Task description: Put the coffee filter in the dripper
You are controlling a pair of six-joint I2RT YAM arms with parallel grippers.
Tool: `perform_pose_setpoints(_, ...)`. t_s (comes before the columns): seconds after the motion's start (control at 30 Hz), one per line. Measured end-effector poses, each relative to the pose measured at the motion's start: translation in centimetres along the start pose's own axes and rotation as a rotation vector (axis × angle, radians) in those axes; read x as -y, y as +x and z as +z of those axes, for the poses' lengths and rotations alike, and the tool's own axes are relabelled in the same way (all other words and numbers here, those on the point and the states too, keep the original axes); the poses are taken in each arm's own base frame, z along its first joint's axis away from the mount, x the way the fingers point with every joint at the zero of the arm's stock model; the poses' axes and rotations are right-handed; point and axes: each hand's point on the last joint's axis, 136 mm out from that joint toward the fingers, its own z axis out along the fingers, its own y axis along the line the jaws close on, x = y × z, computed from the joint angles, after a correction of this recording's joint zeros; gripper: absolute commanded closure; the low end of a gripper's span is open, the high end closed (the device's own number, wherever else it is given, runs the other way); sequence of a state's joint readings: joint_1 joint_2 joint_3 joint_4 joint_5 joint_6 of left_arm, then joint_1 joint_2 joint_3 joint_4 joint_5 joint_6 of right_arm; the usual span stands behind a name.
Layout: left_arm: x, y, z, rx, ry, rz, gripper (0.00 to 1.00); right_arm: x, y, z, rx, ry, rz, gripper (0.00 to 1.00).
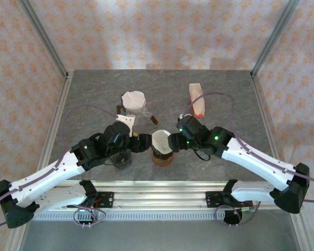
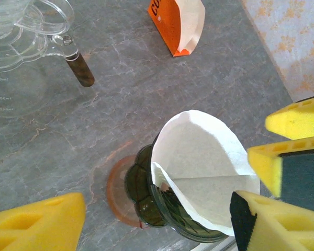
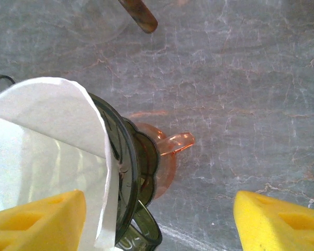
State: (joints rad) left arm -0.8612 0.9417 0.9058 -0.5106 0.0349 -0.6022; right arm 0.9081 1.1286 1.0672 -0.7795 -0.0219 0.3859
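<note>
Your coffee filter point(image 2: 199, 157) sits in the dark green dripper point(image 2: 146, 193). The dripper stands on a pink base point(image 3: 170, 149) close to the middle of the near edge of the worktop point(image 1: 230, 104). The paper cone is open, and one side of it rises well above the dripper's rim.

Your left claw point(image 1: 145, 142) is just beside the dripper on its left, spread wide and holding nothing. In the left wrist view one yellow finger point(image 2: 42, 222) hangs over bare worktop. The other is at the filter's edge, and you cannot tell whether it touches the paper.

Your right claw point(image 1: 174, 142) is just beside the dripper on its right, also spread wide and empty. In the right wrist view one finger point(image 3: 36, 219) lies over the filter and the other is outside over the worktop, with the dripper's wall between them.

A glass carafe point(image 1: 133, 107) topped with a second white filter stands toward the middle of the worktop, left of centre. An orange-and-white packet point(image 1: 197, 99) lies nearer the far right corner. Both are well apart from the dripper.
</note>
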Motion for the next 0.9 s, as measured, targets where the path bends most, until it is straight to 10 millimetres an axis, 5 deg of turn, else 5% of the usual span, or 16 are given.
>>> perform_pose_setpoints(0.2,-1.0,0.6,-0.2,0.006,-0.025,0.002,0.26,0.0,-1.2,-4.0,0.135,-0.09,0.036,0.26)
perform_pose_setpoints(0.33,-2.0,1.6,0.0,-0.011,-0.05,0.003,0.26,1.1,0.0,-4.5,0.167,-0.106,0.064,0.27)
perform_pose_setpoints(0.57,-4.3,4.6,0.5,-0.051,-0.09,-0.024,0.36,4.3,6.2,-0.5,0.064,-0.055,0.105,0.38)
perform_pose_setpoints(0.9,-4.1,10.0,2.4,-0.162,-0.078,-0.014,0.57,3.2,11.6,3.7,-0.054,-0.172,0.13,0.57)
